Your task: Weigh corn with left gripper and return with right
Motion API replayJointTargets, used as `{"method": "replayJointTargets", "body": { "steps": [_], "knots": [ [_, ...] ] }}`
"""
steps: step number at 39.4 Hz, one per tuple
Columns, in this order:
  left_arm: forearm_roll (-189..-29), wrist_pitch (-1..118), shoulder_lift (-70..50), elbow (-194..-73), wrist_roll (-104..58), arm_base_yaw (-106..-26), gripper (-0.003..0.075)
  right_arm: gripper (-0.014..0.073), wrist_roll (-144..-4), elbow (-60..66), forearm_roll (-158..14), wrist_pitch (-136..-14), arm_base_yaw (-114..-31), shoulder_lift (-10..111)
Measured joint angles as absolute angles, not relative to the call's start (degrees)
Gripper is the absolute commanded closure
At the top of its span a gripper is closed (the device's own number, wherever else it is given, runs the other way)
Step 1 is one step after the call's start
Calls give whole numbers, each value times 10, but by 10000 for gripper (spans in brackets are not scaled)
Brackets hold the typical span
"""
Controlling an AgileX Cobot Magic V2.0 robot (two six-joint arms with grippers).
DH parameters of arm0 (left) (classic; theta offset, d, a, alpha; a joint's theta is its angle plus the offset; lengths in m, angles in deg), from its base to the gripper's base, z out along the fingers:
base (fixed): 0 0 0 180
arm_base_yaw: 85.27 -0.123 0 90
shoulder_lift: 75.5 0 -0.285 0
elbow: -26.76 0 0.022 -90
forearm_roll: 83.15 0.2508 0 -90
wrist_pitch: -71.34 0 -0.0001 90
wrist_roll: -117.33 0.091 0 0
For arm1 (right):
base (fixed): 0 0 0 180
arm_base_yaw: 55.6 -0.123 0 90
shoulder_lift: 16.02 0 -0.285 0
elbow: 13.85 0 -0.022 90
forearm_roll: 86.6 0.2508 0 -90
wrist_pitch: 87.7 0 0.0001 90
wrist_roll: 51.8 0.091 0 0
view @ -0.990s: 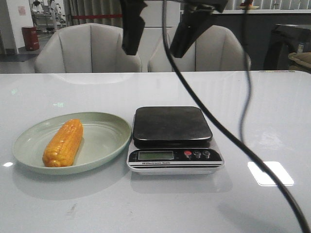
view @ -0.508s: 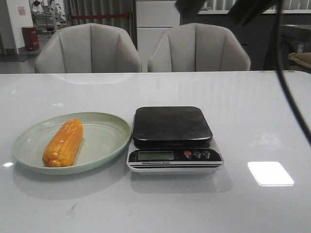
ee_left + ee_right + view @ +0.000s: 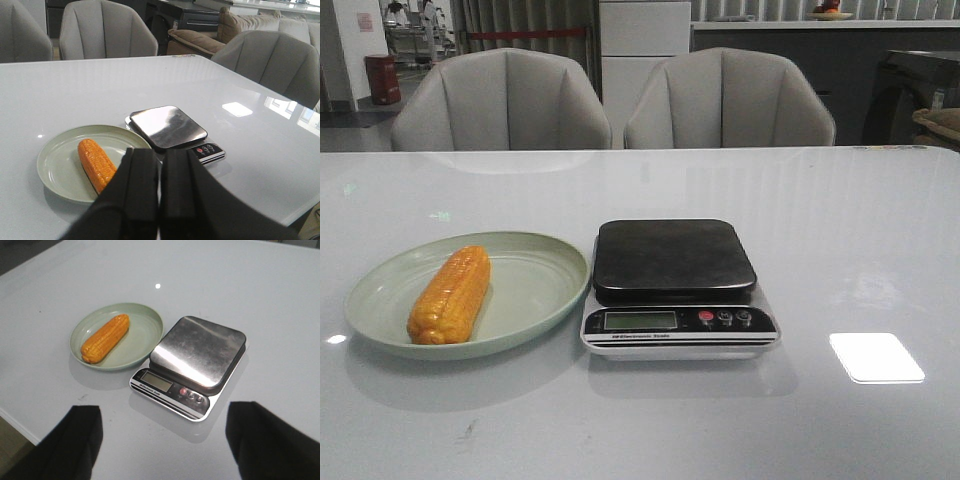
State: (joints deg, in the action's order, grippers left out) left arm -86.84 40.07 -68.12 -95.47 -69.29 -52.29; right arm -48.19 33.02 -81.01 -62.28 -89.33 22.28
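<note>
The orange-yellow corn (image 3: 450, 294) lies lengthwise in a pale green plate (image 3: 545, 290) left of the scale (image 3: 675, 285); nothing rests on the scale's black platform. Neither gripper shows in the front view. In the left wrist view my left gripper (image 3: 159, 159) is shut and empty, its fingers pressed together, held above the table on the near side of the corn (image 3: 97, 163) and scale (image 3: 170, 129). In the right wrist view my right gripper (image 3: 162, 425) stands wide open and empty, high above the table, with the scale (image 3: 195, 362) and corn (image 3: 105, 338) beyond it.
Two grey chairs (image 3: 505, 100) stand behind the white table (image 3: 860, 250). The plate and the scale sit side by side, almost touching. A bright reflection (image 3: 876, 357) lies on the table right of the scale.
The black arm and its cable, which hung over the scale a second ago, have lifted up out of the front view. The corn, plate and scale have not moved.
</note>
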Motion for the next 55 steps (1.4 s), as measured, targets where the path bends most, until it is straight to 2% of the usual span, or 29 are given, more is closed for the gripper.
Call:
{"method": "replayJointTargets", "body": {
  "steps": [12, 17, 25, 55],
  "knots": [
    [-868, 401, -681, -955, -693, -523, 607, -13, -483, 456, -820, -662, -893, -26],
    [-868, 401, -681, -955, -693, -523, 607, -13, -483, 503, -821, -686, -893, -84],
    [-868, 401, -681, -955, -693, -523, 607, -12, -483, 544, -822, -711, -893, -89],
    [-868, 401, -681, -955, -693, -523, 607, -12, -483, 545, -824, -732, -893, -89]
  ]
}}
